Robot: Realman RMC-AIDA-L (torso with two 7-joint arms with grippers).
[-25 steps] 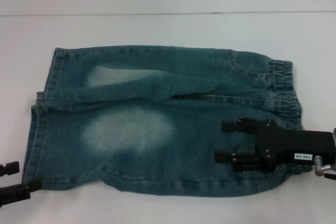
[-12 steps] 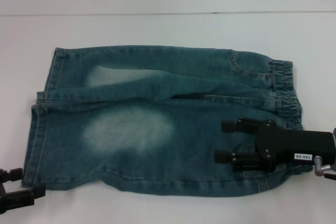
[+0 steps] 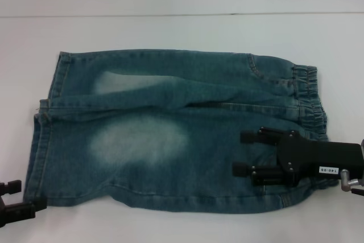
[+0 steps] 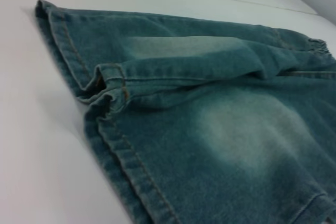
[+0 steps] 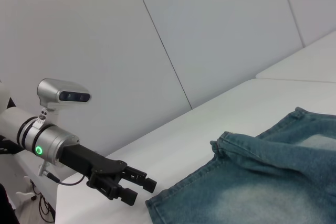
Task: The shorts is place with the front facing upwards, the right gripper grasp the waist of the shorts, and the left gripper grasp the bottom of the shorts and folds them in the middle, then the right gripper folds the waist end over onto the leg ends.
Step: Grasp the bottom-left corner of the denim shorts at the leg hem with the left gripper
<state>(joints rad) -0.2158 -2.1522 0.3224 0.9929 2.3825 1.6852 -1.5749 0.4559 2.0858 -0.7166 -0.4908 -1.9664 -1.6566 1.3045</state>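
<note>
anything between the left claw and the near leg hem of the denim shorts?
Nothing. In the right wrist view only bare white table separates the black silver-wristed left claw from the blue-green washed denim shorts; their leg hem lies flat.

Blue-green washed denim shorts (image 3: 176, 132): one, spread flat on the white bench (image 3: 170, 29).
Pale faded thigh patches: two, one on each leg.
Flat stitched leg ends (image 3: 48, 123): two, toward the bench's left edge.
Puckered elastic waist (image 3: 310, 101): one, toward the right edge.
Black two-fingered claws: two — the left gripper (image 3: 23, 200) with the silver wrist and the right gripper (image 3: 245, 153) with the boxy labelled wrist.
Green ring lights: one, on the silver wrist.
</note>
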